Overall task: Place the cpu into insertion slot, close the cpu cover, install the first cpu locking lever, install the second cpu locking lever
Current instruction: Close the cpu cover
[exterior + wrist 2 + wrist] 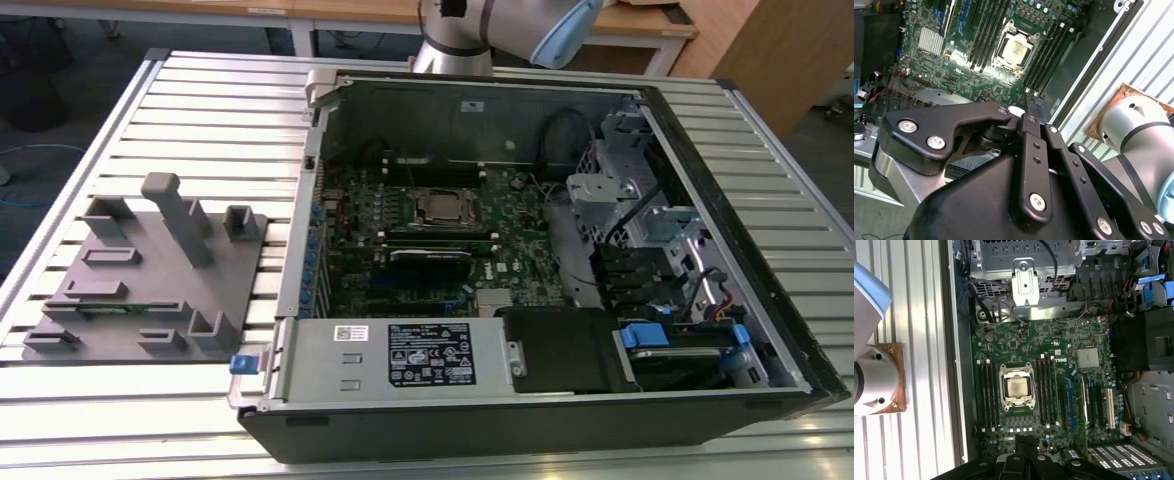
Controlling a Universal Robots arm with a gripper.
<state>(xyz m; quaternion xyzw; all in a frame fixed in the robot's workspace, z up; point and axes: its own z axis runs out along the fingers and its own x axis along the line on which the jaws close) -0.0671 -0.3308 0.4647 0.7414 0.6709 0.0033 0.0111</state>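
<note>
Gripper (1026,439): black fingers pressed together with nothing between them, closed and empty in both wrist views (1033,101). It hangs over the edge of the motherboard (1074,335), near the end of a bank of memory slots (986,395) and apart from the socket.

Exterior view, from its left to its right:

- A grey fixture block (140,280) with several upright posts rests on the slatted metal table (200,100), just beside the case.
- The open computer case (534,430) lies on its side with its interior facing up.
- A grey power supply (400,355) with a label lies along the near wall.
- The green motherboard lies flat on the case floor.
- The cpu (437,207) sits near the middle of the board, inside the insertion slot (437,192).
- A metal drive cage (621,190), black cables and a blue tab (647,335) fill the exterior view's right part of the case.
- The arm (494,25) rises at the far edge of the table.

First wrist view:

- The cpu (1017,386) shows its silvery top, seated square in the insertion slot (1016,366).
- The cpu cover (1003,386) lies flat as a silver frame around the chip, whose top shows through the cut-out.
- I cannot tell whether the locking levers are latched.
- Memory slots run along both sides of the socket.
- A small silver heatsink (1087,358) sits on the board, well apart from the socket.

Second wrist view: the same socket, with the cpu (1015,50) in it, lies beyond the fingertips.
</note>
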